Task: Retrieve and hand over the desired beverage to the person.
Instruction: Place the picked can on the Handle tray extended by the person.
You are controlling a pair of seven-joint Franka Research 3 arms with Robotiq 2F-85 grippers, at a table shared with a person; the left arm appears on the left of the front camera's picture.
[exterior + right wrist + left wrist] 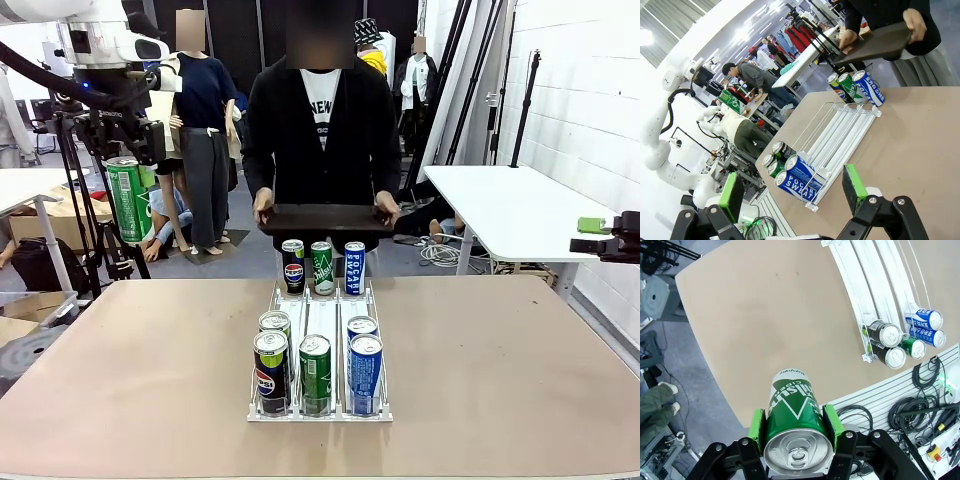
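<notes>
My left gripper (pixel 128 160) is raised off the table's left side, shut on a green soda can (pixel 130 200) that hangs upright below it. In the left wrist view the green pads (pixel 757 425) squeeze the green can (pixel 792 410) from both sides, high above the table edge. The person (pixel 320 120) in a black jacket stands at the far side, both hands holding a dark tray (pixel 325 218) level. My right gripper (pixel 590 235) hovers off the right side, open (pixel 794 192) with nothing between its fingers.
A clear three-lane can rack (pixel 322 318) sits mid-table with three cans (pixel 322 267) at its far end and several (pixel 315 372) at the near end. A white side table (pixel 510 205) stands right. Tripods and boxes stand left of the table.
</notes>
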